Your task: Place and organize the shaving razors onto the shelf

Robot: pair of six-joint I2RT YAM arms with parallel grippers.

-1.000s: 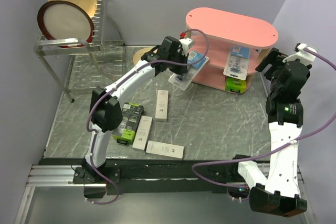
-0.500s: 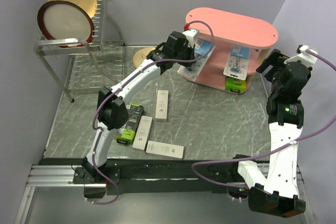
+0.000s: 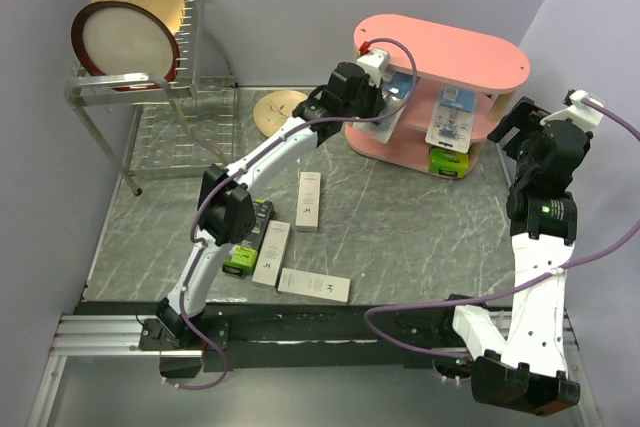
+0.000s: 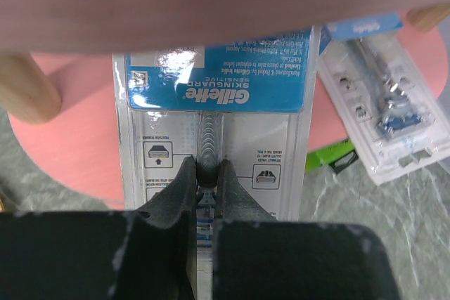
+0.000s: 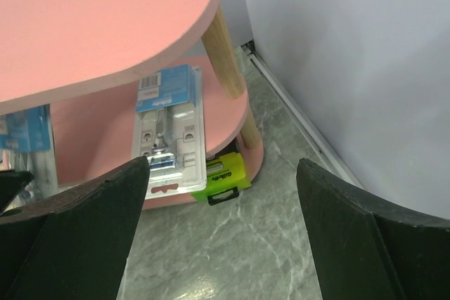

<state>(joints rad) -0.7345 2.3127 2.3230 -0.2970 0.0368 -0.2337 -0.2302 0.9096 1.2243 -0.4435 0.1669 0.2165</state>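
My left gripper (image 3: pixel 384 97) (image 4: pixel 206 173) is shut on a blue-white blister razor card (image 4: pixel 211 103), holding it at the left end of the pink shelf (image 3: pixel 450 47), over the middle board (image 4: pixel 70 159). A second blister card (image 3: pixel 452 119) (image 5: pixel 169 131) leans on that same tier further right. Below it, a lime-green box (image 3: pixel 449 160) (image 5: pixel 225 173) sits on the bottom board. Three slim white boxes (image 3: pixel 309 199) (image 3: pixel 271 252) (image 3: pixel 314 286) lie on the table. A black-and-lime box (image 3: pixel 250 237) is partly hidden behind the left arm. My right gripper (image 3: pixel 522 119) (image 5: pixel 225 223) hangs open and empty beside the shelf's right end.
A wire dish rack (image 3: pixel 130 87) with two plates (image 3: pixel 125 42) stands at the back left. A tan plate (image 3: pixel 278 107) lies flat on the table near the shelf. The lilac wall (image 5: pixel 351 68) runs close to the shelf's right end.
My left gripper has carried the blister card up and to the right, from in front of the shelf to its middle tier. The right arm has barely moved.
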